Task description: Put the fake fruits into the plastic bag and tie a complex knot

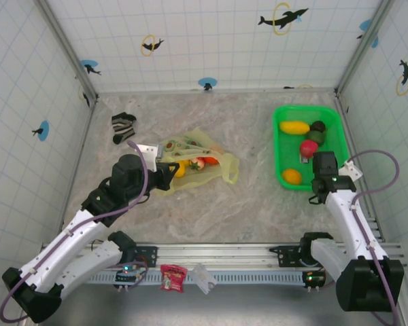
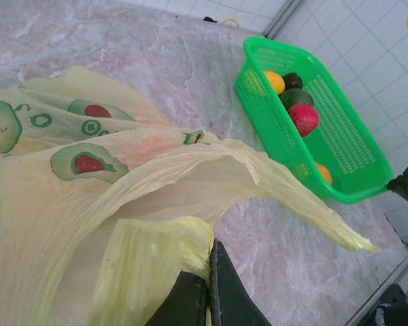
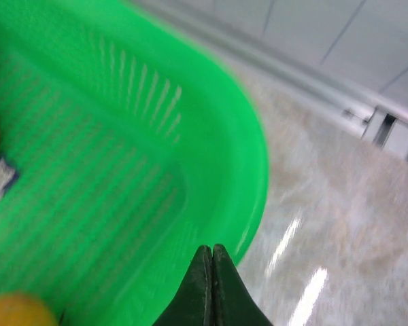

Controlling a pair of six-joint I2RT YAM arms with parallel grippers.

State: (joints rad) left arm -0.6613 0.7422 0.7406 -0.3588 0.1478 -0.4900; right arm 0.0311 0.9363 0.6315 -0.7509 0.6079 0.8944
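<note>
- Marble-patterned worktop (image 1: 258,210) is carrying the plastic bag (image 1: 214,173) left of centre and a green tub (image 1: 277,146) at the right.
- A fold of the bag's rim is being pinched tight by the left end effector (image 2: 209,272).
- Several fake fruits (image 1: 294,127) are lying in the tub; a few are showing through the bag.
- The right end effector (image 3: 211,255) is being held closed on the tub's rim.
- Filling is judged to be under way; next, those fingers are needing to be opened and lowered around a fruit.

Top view: above and behind me, facing down.
Left wrist: close over plastic bag (image 2: 68,204), facing right toward green tub (image 2: 340,146).
Right wrist: tight on green tub rim.
Shared: green tub, all views.
</note>
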